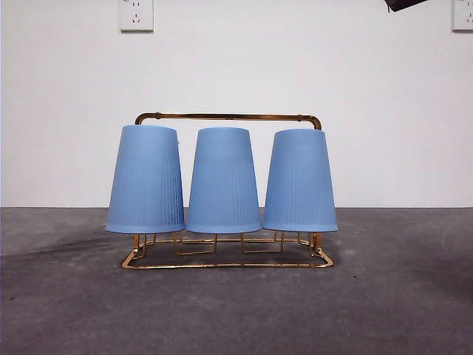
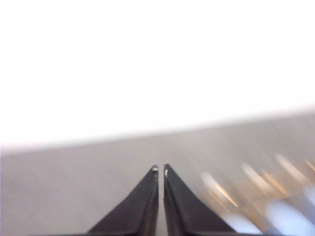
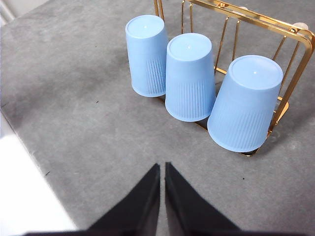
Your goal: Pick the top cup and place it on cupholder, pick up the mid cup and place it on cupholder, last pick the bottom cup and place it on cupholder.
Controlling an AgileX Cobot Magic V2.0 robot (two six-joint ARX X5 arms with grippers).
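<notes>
Three blue ribbed cups stand upside down side by side on the gold wire cupholder (image 1: 228,117): a left cup (image 1: 146,180), a middle cup (image 1: 223,181) and a right cup (image 1: 299,181). From above, the right wrist view shows the same row of cups (image 3: 189,76) on the rack (image 3: 295,59). My right gripper (image 3: 162,166) hangs shut and empty over the grey table, apart from the cups. My left gripper (image 2: 160,169) is shut and empty too. Its view is blurred, with the rack (image 2: 256,184) as gold streaks off to one side.
The grey tabletop (image 1: 236,310) stretches around the rack in front of a white wall with sockets (image 1: 136,15). A black arm tip (image 1: 405,4) shows at the top right corner of the front view. A white strip (image 3: 24,196) borders the table near my right gripper.
</notes>
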